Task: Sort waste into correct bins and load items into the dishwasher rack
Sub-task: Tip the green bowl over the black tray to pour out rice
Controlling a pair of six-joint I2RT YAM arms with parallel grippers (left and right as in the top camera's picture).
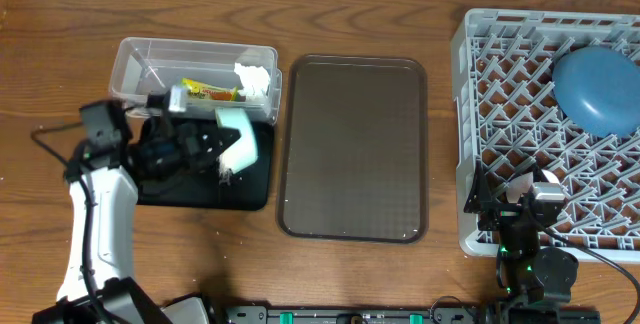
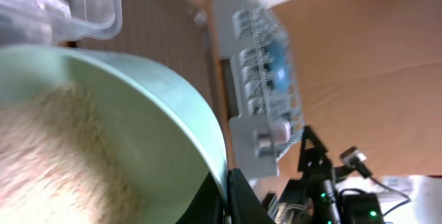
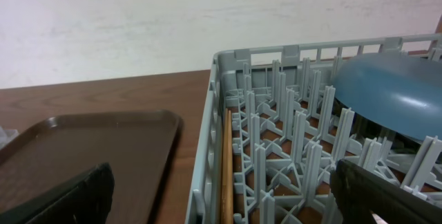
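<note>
My left gripper (image 1: 222, 151) is shut on the rim of the pale green-white bowl (image 1: 241, 136) and holds it tipped on its side over the black tray (image 1: 190, 192). In the left wrist view the jaws (image 2: 228, 193) pinch the bowl's rim (image 2: 173, 92), with pale rice-like grains (image 2: 55, 148) inside. The clear tub (image 1: 135, 64) holds the yellow-green wrapper (image 1: 208, 91) and the white tissue (image 1: 255, 79). The large blue bowl (image 1: 600, 89) lies upside down in the grey rack (image 1: 520, 64). My right gripper (image 1: 525, 199) is open and empty over the rack's front left corner (image 3: 224, 203), where a wooden chopstick (image 3: 226, 162) lies.
The brown serving tray (image 1: 352, 149) lies between the bins and the rack, and shows in the right wrist view (image 3: 83, 141). The blue bowl (image 3: 394, 92) sits on the rack pegs (image 3: 276, 127). The pink cup shows partly under my right gripper in the rack, and the small pale blue bowl is out of view.
</note>
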